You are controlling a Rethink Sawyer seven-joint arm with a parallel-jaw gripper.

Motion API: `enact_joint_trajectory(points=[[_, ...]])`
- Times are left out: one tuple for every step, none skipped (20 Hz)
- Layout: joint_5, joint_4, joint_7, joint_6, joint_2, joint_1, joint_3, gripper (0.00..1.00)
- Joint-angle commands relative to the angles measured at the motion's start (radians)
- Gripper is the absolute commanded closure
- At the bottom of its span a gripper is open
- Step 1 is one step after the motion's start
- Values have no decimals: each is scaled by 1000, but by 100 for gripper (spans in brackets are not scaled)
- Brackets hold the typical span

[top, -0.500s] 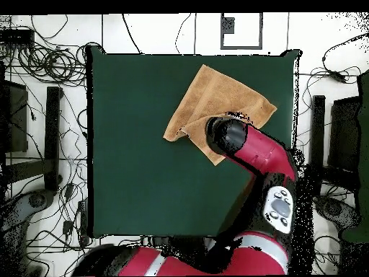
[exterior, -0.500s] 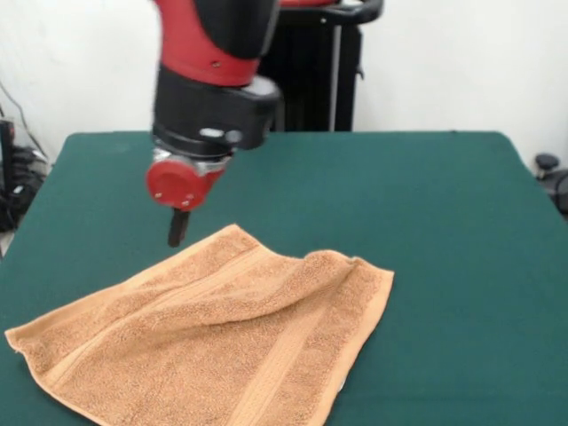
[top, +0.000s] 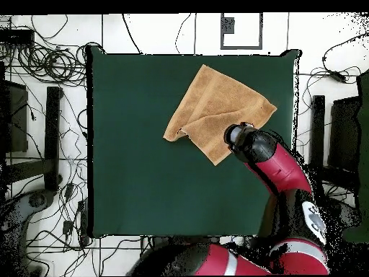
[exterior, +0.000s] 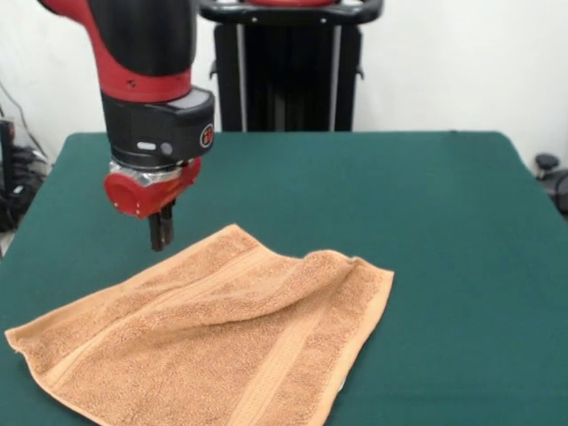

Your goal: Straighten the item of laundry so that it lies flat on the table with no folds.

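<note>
The orange-tan towel (exterior: 222, 342) lies on the dark green table (exterior: 426, 204) at the near left in the front view, with a raised fold running up to its right corner and two woven bands showing. In the overhead view the towel (top: 216, 108) sits at the upper right, with a folded-over flap at its left corner. My gripper (exterior: 160, 232) hangs just above the table beside the towel's far edge, left of its far corner, apart from the cloth. Its dark fingers look closed together and hold nothing. In the overhead view the arm's wrist (top: 249, 141) covers the gripper.
The black pedestal (exterior: 284, 71) stands at the table's far side. Cables and dark stands (top: 50, 130) lie on the floor around the table. The green top stretches bare to the right of the towel in the front view.
The arm has swung to the left in the front view, off the towel's far corner. The gripper now hangs beside the towel's far edge. The towel has not moved.
</note>
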Motion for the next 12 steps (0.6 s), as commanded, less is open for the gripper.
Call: enact_joint_trajectory(points=[[88, 155, 81, 8, 15, -5, 258, 100], [92, 156, 84, 14, 14, -6, 261, 100], [96, 151, 98, 22, 13, 4, 256, 100], [95, 147, 105, 24, 13, 11, 249, 100], [97, 141, 116, 28, 12, 22, 240, 100], [99, 135, 126, 33, 12, 32, 231, 100], [100, 130, 136, 38, 12, 42, 222, 100], [101, 129, 138, 39, 11, 44, 221, 100], [105, 125, 145, 41, 12, 52, 217, 100], [107, 126, 145, 41, 10, 53, 217, 100], [110, 128, 145, 41, 9, 53, 217, 100], [111, 130, 143, 39, 8, 52, 218, 100]])
